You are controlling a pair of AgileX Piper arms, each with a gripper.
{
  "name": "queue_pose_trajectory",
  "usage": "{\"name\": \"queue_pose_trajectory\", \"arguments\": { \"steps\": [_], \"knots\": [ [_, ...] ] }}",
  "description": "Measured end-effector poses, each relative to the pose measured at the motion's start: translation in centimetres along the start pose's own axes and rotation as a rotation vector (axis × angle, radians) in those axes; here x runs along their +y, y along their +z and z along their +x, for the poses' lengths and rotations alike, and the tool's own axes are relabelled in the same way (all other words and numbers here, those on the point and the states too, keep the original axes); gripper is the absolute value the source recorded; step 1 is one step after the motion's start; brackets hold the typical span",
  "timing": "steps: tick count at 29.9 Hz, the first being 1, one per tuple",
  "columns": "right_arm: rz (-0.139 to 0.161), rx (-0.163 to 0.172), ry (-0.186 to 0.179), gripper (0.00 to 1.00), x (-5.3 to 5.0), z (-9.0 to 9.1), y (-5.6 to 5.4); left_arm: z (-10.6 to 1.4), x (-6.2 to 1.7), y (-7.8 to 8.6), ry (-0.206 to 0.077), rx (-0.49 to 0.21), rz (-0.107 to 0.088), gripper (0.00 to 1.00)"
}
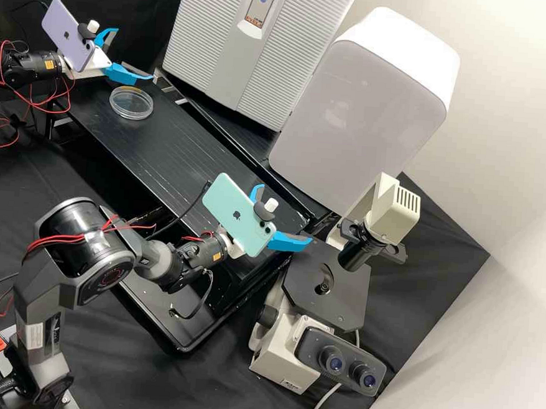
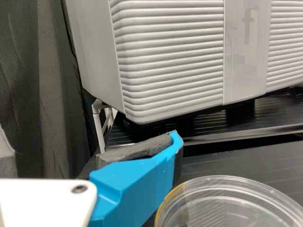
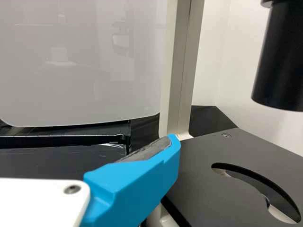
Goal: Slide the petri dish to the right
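A clear round petri dish (image 1: 131, 103) lies flat on the far left end of the black raised shelf (image 1: 164, 153). My left gripper (image 1: 119, 55) hovers just behind and left of it, open, nothing between its blue fingers. In the left wrist view one blue finger (image 2: 142, 184) sits close beside the petri dish's rim (image 2: 232, 203); I cannot tell whether they touch. My right gripper (image 1: 277, 218) stands open at the shelf's right end, next to the microscope stage (image 3: 236, 179), with both blue fingers (image 3: 137, 179) showing and nothing held.
A white ribbed appliance (image 1: 253, 35) stands behind the shelf, and a white rounded box (image 1: 367, 105) to its right. A microscope (image 1: 334, 308) sits at the shelf's right end. Red cables (image 1: 7, 86) hang at the left. Bare shelf lies between the dish and the right gripper.
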Motion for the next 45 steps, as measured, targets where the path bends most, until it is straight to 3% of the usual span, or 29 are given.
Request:
{"name": "queue_pose_trajectory", "arguments": {
  "steps": [15, 19, 21, 25, 27, 29, 32, 35, 42, 45],
  "knots": [
    [0.000, 0.000, 0.000, 1.00, 0.0, 0.0, 0.0, 0.0, 0.00, 0.0, 0.000, 0.000, 0.000, 1.00],
    [0.005, -0.003, -0.016, 1.00, -0.4, -0.3, 0.0, 0.0, 0.00, 0.0, 0.000, 0.000, 0.000, 1.00],
    [0.005, 0.012, -0.030, 1.00, -0.8, -0.7, -0.4, 0.0, 0.00, 0.0, 0.000, 0.000, 0.000, 1.00],
    [0.007, 0.057, -0.073, 1.00, -1.9, -1.8, -1.8, 0.0, 0.00, 0.0, 0.000, 0.000, 0.000, 1.00],
    [0.011, 0.105, -0.103, 1.00, -2.7, -2.5, -3.1, 0.0, 0.00, 0.0, 0.000, 0.000, 0.000, 1.00],
    [0.012, 0.129, -0.121, 1.00, -3.2, -3.0, -3.9, 0.0, 0.00, 0.0, 0.000, 0.000, 0.000, 1.00],
    [-0.017, 0.198, -0.159, 1.00, -4.6, -4.0, -6.0, 0.0, 0.00, 0.0, 0.000, 0.000, 0.000, 1.00],
    [-0.040, 0.243, -0.186, 1.00, -5.9, -4.9, -7.8, 0.0, 0.00, 0.0, 0.000, 0.000, 0.000, 1.00],
    [-0.091, 0.312, -0.217, 1.00, -8.4, -6.3, -11.7, 0.0, 0.00, 0.0, 0.000, 0.000, 0.000, 1.00],
    [-0.112, 0.325, -0.238, 1.00, -9.5, -6.7, -12.5, 0.0, 0.00, 0.0, 0.000, 0.000, 0.000, 1.00]
  ]
}}
